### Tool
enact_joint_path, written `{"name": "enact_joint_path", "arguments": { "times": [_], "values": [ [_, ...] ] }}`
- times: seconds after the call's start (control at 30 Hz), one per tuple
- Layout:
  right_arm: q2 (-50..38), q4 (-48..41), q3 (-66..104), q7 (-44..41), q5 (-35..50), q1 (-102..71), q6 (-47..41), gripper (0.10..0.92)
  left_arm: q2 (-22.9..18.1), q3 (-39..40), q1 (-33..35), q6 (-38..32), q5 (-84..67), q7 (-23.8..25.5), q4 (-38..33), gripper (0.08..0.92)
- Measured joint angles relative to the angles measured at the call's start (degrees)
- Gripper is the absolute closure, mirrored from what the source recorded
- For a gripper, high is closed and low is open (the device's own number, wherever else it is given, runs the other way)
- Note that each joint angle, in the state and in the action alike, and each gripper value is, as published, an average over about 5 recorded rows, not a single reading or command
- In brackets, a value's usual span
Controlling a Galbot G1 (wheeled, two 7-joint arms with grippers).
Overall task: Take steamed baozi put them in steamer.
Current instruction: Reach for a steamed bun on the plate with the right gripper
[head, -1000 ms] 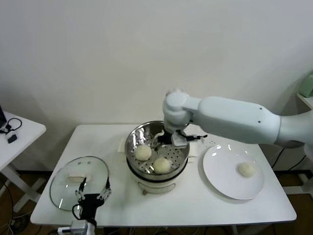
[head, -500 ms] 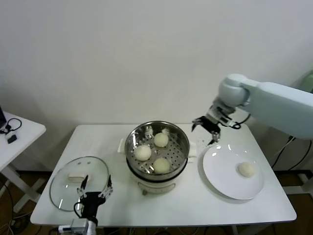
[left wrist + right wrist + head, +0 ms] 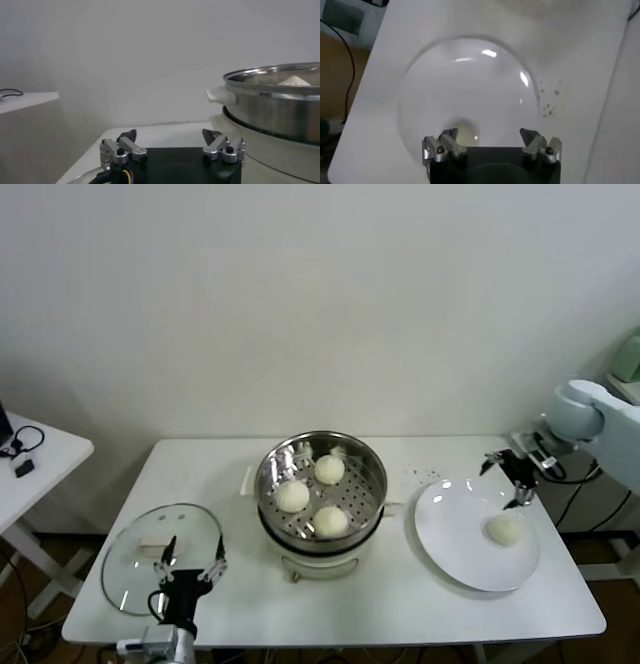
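With three steamed baozi already resting on the perforated tray of the steamer (image 3: pixel 322 490), only the last baozi (image 3: pixel 505 529) remains outside, sitting alone on the white plate (image 3: pixel 455 559) on the table (image 3: pixel 400 604). Lies just below and slightly ahead of the right gripper (image 3: pixel 507 475), nearly under the fingertips rather than off to a side. Round, so no long axis to line up with; any approach angle should serve. Seen from the right wrist view as a pale mound (image 3: pixel 462 131) just inside the near finger, off-centre between the two. Right gripper spread wide, holding nothing, hovering over the plate's far rim. Clearly the nearer arm: steamer and plate both lie well apart from the left gripper (image 3: pixel 189 573), hovering at the table's near edge over the glass lid (image 3: pixel 150 544), fingers likewise spread and empty. Next move, by judgement: a short shift to centre the bun between the fingers, then straight down.
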Motion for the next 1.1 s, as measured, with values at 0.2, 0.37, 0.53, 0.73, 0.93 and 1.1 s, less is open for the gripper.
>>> {"name": "enact_joint_path", "arguments": {
  "times": [0.2,0.37,0.53,0.73,0.93,1.1],
  "values": [
    [0.13,-4.43,7.83,0.31,-4.7,-8.49,0.49,0.203,-0.05,0.06,-0.46,-0.71,0.89,0.21,0.9,0.177],
    [1.43,-7.65,11.85,0.63,-7.07,-13.25,0.37,0.203,-0.15,0.24,-0.55,-0.79,1.68,0.13,1.47,0.177],
    [3.4,-10.18,14.29,1.15,-8.5,-16.22,0.11,0.203,-0.16,0.2,-0.53,-0.81,2.15,0.06,1.7,0.177],
    [6.03,-12.43,16.3,1.74,-9.59,-18.22,-0.02,0.203,-0.16,0.05,-0.32,-0.83,2.34,-0.14,1.76,0.177],
    [7.77,-13.83,17.33,1.91,-10.42,-19.35,-0.02,0.203,-0.39,0.11,-0.11,-1.03,2.46,-0.16,2.09,0.177],
    [8.62,-14.84,17.9,1.81,-11.1,-19.81,-0.02,0.203,-0.49,0.17,-0.13,-1.09,2.56,-0.17,2.21,0.177]
  ]
}}
